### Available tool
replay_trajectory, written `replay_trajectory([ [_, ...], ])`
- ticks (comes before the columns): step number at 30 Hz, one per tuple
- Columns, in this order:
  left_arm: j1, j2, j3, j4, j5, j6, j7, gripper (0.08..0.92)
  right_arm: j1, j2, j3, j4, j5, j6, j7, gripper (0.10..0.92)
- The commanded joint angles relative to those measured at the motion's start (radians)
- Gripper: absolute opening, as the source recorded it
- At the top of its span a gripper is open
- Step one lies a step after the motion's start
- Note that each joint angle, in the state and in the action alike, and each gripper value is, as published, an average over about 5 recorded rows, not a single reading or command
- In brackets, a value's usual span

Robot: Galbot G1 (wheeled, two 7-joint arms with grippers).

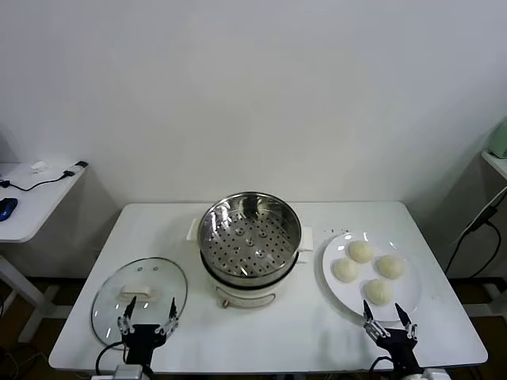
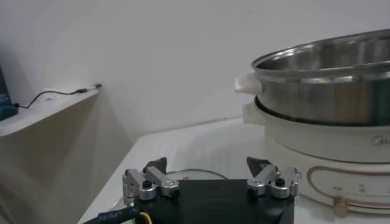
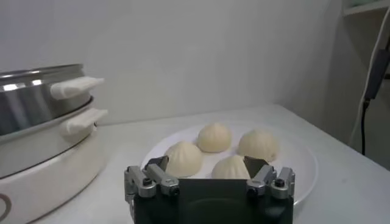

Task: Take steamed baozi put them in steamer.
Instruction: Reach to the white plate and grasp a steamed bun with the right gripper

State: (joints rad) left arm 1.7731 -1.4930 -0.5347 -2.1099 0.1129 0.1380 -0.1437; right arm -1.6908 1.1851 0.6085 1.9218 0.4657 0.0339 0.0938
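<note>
Here's the white table [image 1: 261, 332], and the steamer [image 1: 249, 237] sits at its middle, toward the back edge: a shiny steel pot with its perforated tray bare, on a white base with side handles. The lid is off. That glass lid [image 1: 139, 298], with its white knob, lies flat near the front left corner.

Over toward the right edge rests the white plate [image 1: 339, 294], and all four steamed baozi [image 1: 369, 271] are on it, clustered close together, smooth and domed. None is in the pot yet.

Down at the front edge, both arms wait low. The left gripper [image 1: 147, 316] hangs at the near rim of the glass lid, jaws spread wide with nothing between them; the left wrist view shows the same, the left gripper [image 2: 212, 176] gaping toward the back wall, the steamer off to the right.

The right gripper [image 1: 388, 321] stands at the near rim of the plate, just in front of the nearest bun, also splayed wide and empty. From the right wrist view, the right gripper [image 3: 210, 176] frames the buns [image 3: 214, 137] straight ahead on the plate [image 3: 304, 164], with the steamer [image 3: 42, 122] off to one side.
</note>
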Motion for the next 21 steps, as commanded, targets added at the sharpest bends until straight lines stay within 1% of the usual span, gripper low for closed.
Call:
replay_trajectory([
  [1, 0.007, 0.004, 0.002, -0.01, 0.001, 0.003, 0.001, 0.823, 0.038, -0.008, 0.023, 0.019, -0.018, -0.078, 0.003, 0.823],
  [4, 0.012, 0.006, 0.003, -0.014, 0.001, 0.001, 0.0, 0.823, 0.129, -0.068, 0.06, 0.03, -0.03, -0.194, 0.015, 0.823],
  [7, 0.018, 0.009, 0.004, -0.021, 0.001, -0.004, -0.003, 0.823, 0.273, -0.163, 0.094, 0.016, 0.022, -0.332, 0.004, 0.823],
  [11, 0.026, 0.011, 0.004, -0.03, 0.0, -0.009, -0.008, 0.823, 0.459, -0.289, 0.092, -0.058, 0.062, -0.491, -0.035, 0.823],
  [13, 0.028, 0.013, 0.005, -0.031, 0.001, -0.012, -0.01, 0.823, 0.533, -0.356, 0.055, -0.118, 0.045, -0.533, -0.095, 0.823],
  [15, 0.031, 0.014, 0.006, -0.032, 0.004, -0.016, -0.01, 0.823, 0.602, -0.439, -0.014, -0.194, -0.014, -0.474, -0.196, 0.823],
  [18, 0.035, 0.015, 0.009, -0.035, 0.012, -0.021, -0.011, 0.823, 0.693, -0.577, -0.151, -0.3, -0.15, -0.318, -0.375, 0.823],
  [21, 0.042, 0.015, 0.012, -0.039, 0.018, -0.025, -0.011, 0.823, 0.778, -0.712, -0.293, -0.364, -0.246, -0.231, -0.551, 0.823],
])
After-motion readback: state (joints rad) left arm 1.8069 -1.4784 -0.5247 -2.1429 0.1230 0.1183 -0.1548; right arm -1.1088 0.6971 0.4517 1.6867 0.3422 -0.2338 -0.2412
